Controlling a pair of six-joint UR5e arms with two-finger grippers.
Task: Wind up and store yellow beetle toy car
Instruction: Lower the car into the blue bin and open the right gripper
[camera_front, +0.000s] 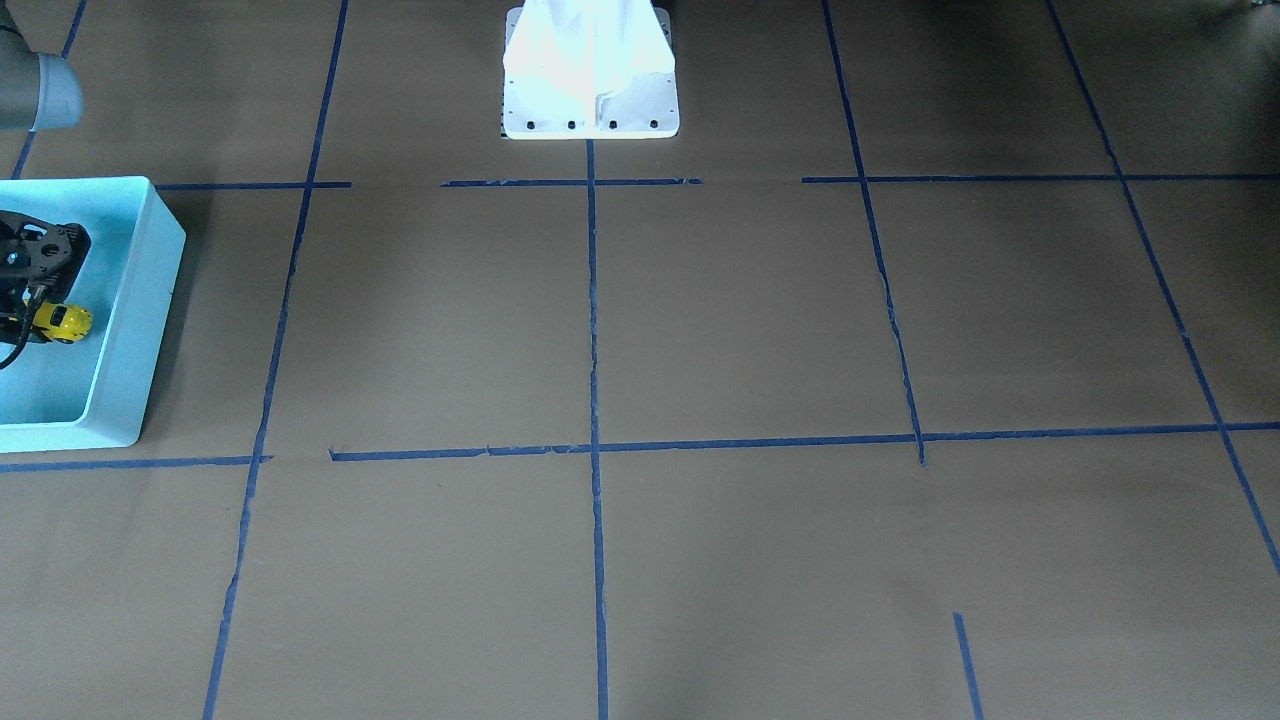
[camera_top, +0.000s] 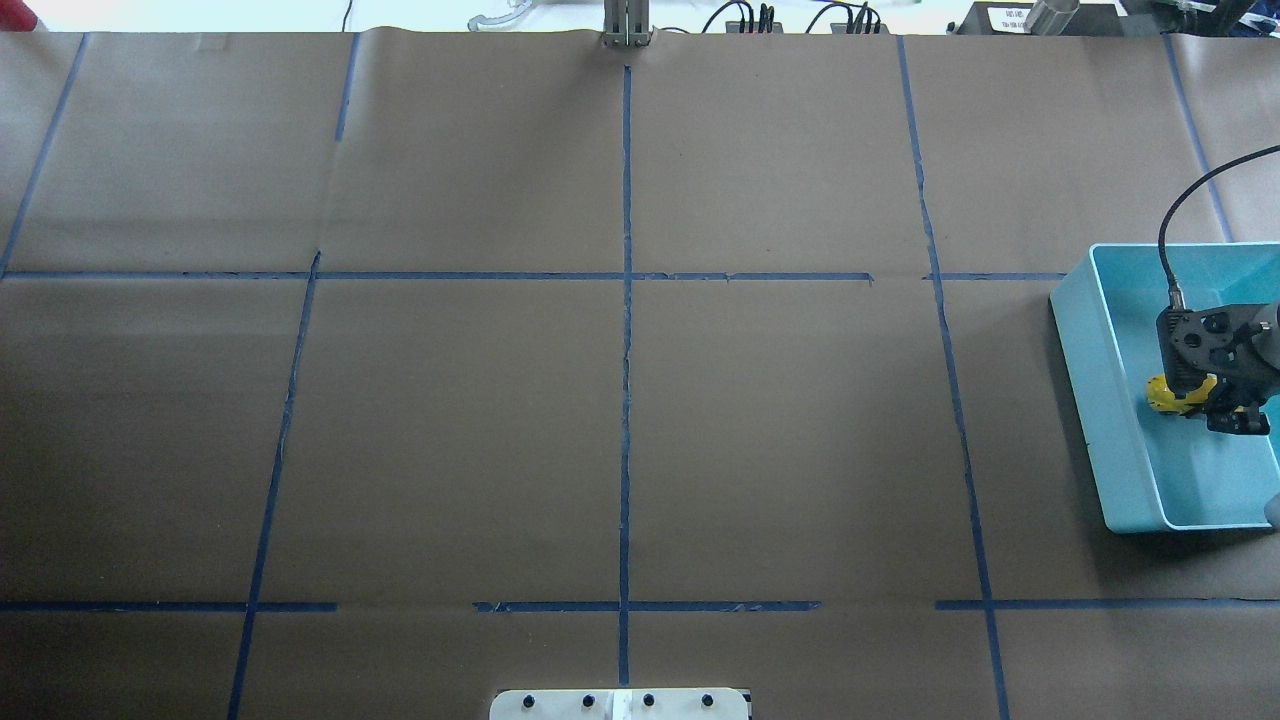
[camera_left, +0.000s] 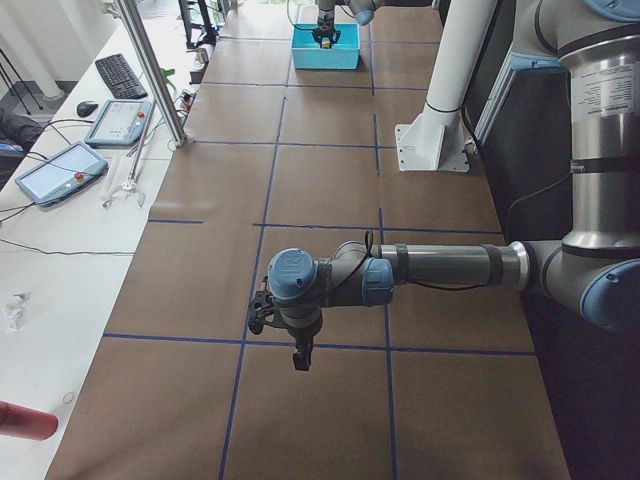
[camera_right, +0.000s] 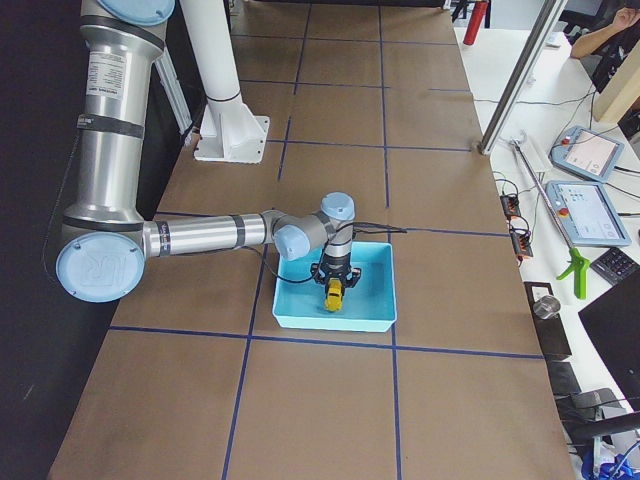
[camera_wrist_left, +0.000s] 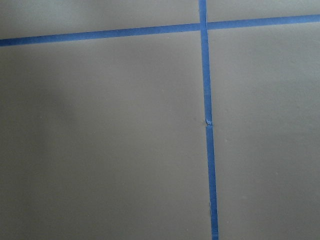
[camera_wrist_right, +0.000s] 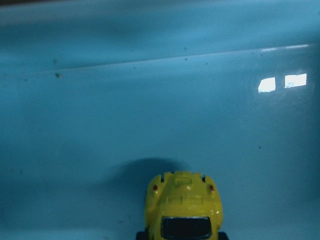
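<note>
The yellow beetle toy car (camera_top: 1172, 392) is inside the turquoise bin (camera_top: 1110, 400) at the table's right end. My right gripper (camera_top: 1212, 398) reaches down into the bin and is shut on the car, whose rounded end sticks out from the fingers. The right wrist view shows the car (camera_wrist_right: 183, 207) at the bottom centre, with its shadow on the bin floor behind it. In the front-facing view the car (camera_front: 62, 322) and the gripper (camera_front: 38, 318) are at the far left. My left gripper (camera_left: 300, 358) hangs over bare paper; I cannot tell whether it is open.
The table is covered in brown paper with a blue tape grid (camera_top: 626, 400). The robot's white base (camera_front: 590, 75) stands at the table's near middle. The bin's walls (camera_front: 130, 310) enclose the right gripper. Tablets and a keyboard (camera_left: 120, 75) lie on a side desk.
</note>
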